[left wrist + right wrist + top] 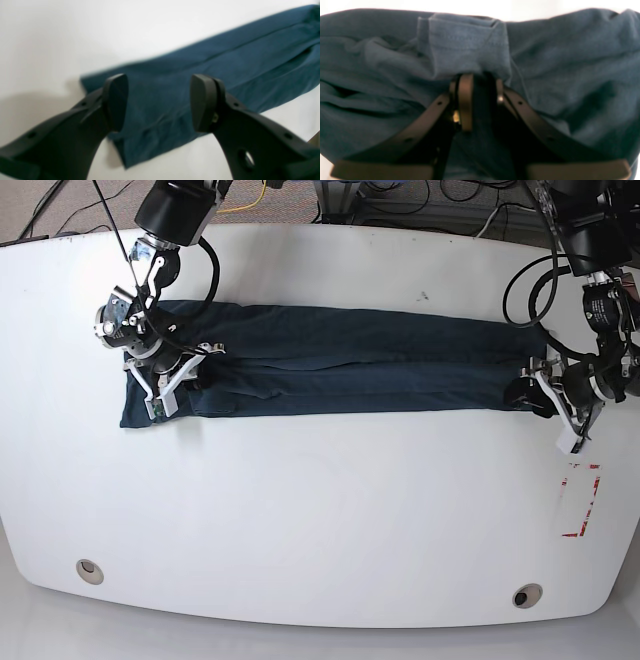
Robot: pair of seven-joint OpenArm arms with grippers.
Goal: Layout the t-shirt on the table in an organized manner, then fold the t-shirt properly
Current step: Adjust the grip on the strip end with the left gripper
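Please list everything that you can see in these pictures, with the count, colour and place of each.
t-shirt: one, dark navy, lying in a long strip across the table
table: one, glossy white, under the t-shirt
grommet holes: two, grey, near the table's front edge
tape marking: one, red, on the table at the base view's right
cables: several, mostly black, beyond the table's far edge
left gripper: one, black, above one end of the t-shirt
right gripper: one, dark, at the other end

left claw: blurred | t-shirt: cut off, both wrist views
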